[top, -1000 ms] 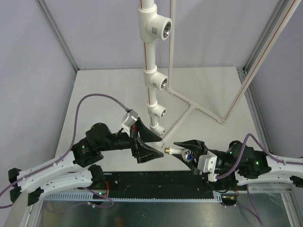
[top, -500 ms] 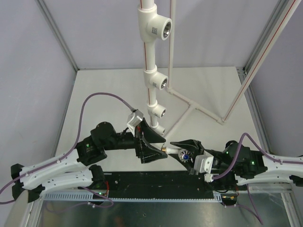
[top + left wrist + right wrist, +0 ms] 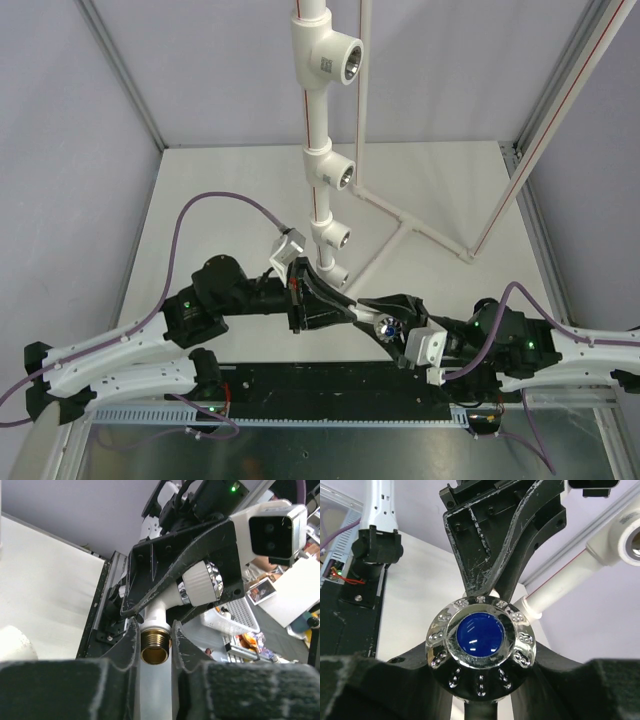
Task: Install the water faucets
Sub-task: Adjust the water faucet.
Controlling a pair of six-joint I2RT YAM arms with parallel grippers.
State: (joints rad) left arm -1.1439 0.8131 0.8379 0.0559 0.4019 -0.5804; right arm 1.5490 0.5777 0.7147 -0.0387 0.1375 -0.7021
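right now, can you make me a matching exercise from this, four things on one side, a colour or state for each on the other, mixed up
Things:
1. tap's threaded end
2. tap's knob centre
3. left fingers
4. top pipe socket

Colours or states:
a. blue
b. empty, nothing screwed in
c. brass
d. shut on the tap

Pairs: 1-c, 2-a, 3-d, 4-b
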